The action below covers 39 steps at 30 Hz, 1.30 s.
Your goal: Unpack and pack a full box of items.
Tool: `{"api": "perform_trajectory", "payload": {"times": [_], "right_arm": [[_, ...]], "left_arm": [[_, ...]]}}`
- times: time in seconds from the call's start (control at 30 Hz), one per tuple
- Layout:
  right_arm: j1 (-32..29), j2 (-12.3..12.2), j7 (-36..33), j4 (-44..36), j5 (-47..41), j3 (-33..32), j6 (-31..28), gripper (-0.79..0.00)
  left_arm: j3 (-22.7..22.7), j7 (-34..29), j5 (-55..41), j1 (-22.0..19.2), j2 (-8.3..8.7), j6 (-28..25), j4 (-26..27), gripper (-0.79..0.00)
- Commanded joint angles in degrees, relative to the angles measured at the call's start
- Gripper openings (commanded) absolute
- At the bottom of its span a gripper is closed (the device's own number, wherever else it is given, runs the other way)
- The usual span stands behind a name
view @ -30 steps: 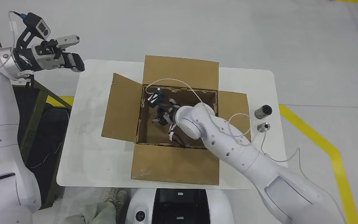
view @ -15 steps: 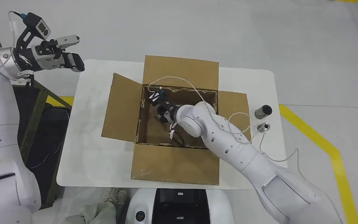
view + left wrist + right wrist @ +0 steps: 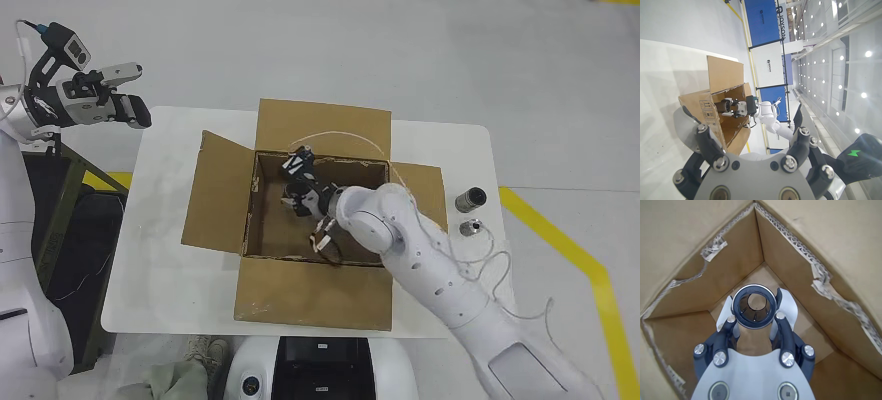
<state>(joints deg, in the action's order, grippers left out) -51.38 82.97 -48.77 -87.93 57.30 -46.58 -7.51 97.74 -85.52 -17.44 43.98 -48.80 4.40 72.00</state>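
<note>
An open cardboard box [image 3: 312,292] stands in the middle of the white table [image 3: 165,270]. My right gripper [image 3: 296,178] is inside its opening, near the far wall. It is shut on a dark cylindrical bearing [image 3: 753,324], a hollow sleeve with a metal rim, held clear of the box floor [image 3: 753,340]. In the left wrist view that bearing [image 3: 723,107] points sideways below the rim of the box [image 3: 694,98]. My left gripper [image 3: 135,95] hangs open and empty beyond the table's far left corner, with its fingers [image 3: 686,113] wide apart.
Two more bearings lie on the table right of the box, one dark [image 3: 470,199] and one lighter [image 3: 470,227]. All box flaps are folded outward. A thin white cable [image 3: 340,140] loops from the right arm over the far flap.
The right arm has swung to the right, and its gripper has shifted toward the far wall of the box, now shut on the bearing. The left arm has not moved.
</note>
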Motion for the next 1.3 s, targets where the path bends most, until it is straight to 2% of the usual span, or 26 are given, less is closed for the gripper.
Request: {"api": "perform_trajectory", "payload": {"times": [0.0,0.47,0.83,1.27], "right_arm": [[-2.2,-0.7,-0.6,-4.0,0.7,-1.8,-0.4,-0.785],[-13.0,-3.8,-2.3,-23.4,1.8,-12.4,-3.0,-0.785],[-19.0,-5.5,-4.0,-30.9,-1.3,-21.5,-2.5,-0.785],[-29.1,-7.5,-2.0,-38.2,-3.1,-34.1,-2.4,-0.785]], "left_arm": [[0.0,0.0,0.0,0.0,0.00,0.0,0.0,0.000],[0.0,0.0,0.0,0.0,0.00,0.0,0.0,0.000],[0.0,0.0,0.0,0.0,0.00,0.0,0.0,0.000],[0.0,0.0,0.0,0.0,0.00,0.0,0.0,0.000]]}}
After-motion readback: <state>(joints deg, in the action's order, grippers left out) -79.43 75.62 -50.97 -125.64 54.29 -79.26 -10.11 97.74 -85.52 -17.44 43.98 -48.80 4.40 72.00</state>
